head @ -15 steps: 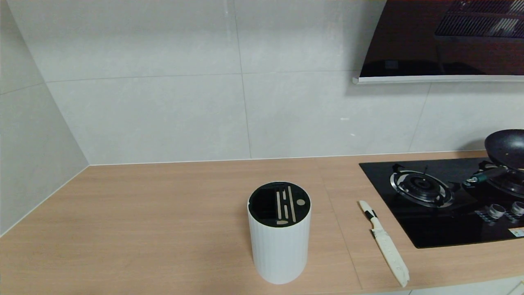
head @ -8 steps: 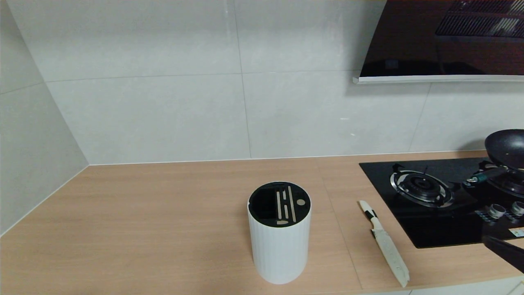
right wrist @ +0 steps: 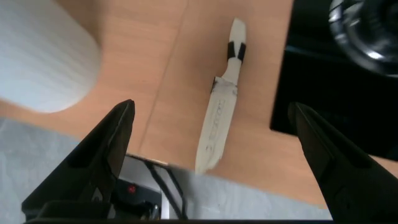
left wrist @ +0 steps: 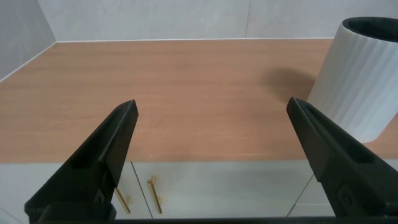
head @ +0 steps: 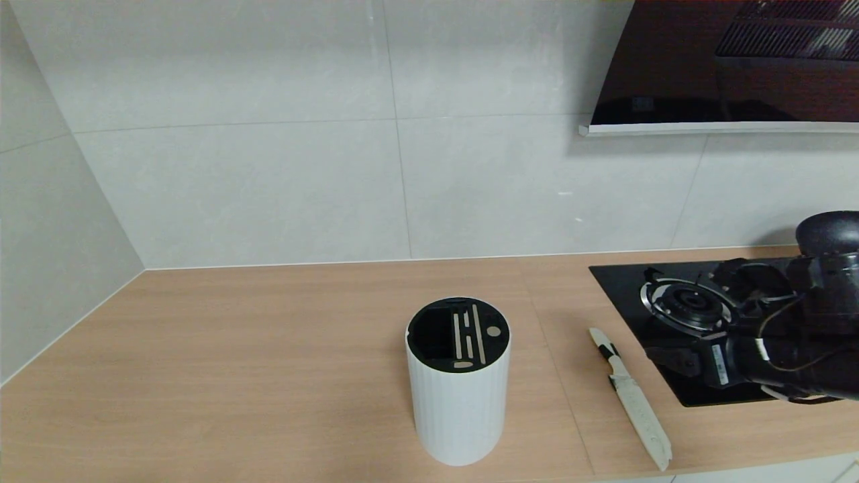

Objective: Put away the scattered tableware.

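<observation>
Cream-coloured kitchen knife with a black band on its handle (head: 631,396) lies flat on the light wooden countertop (head: 268,335), to the right of the white ribbed cylindrical knife holder (head: 458,396). Its blade tip is near the counter's front edge and its handle points back. The left gripper (left wrist: 211,102) hangs in front of the counter edge, left of the holder, its jaws spread wide and empty. The holder stands upright, and the slots in its black top face up with nothing in them.

The right gripper (right wrist: 211,106) hovers over the hob, to the right of the knife. Its jaws are fully open and touch nothing, and the wrist view shows the knife framed between the two fingers.

The step in hand looks like picking up the knife. It would go best if the gripper moves over the knife and drops straight down with the jaws set across the narrow handle near the black band, not across the blade. The grip should be firm enough for the knife to be swung blade-down into a slot.

Behind and right of the holder sits a black glass hob (head: 617,278) with a steel-ringed burner (head: 684,302), and a dark pan (head: 829,231) beyond that.
</observation>
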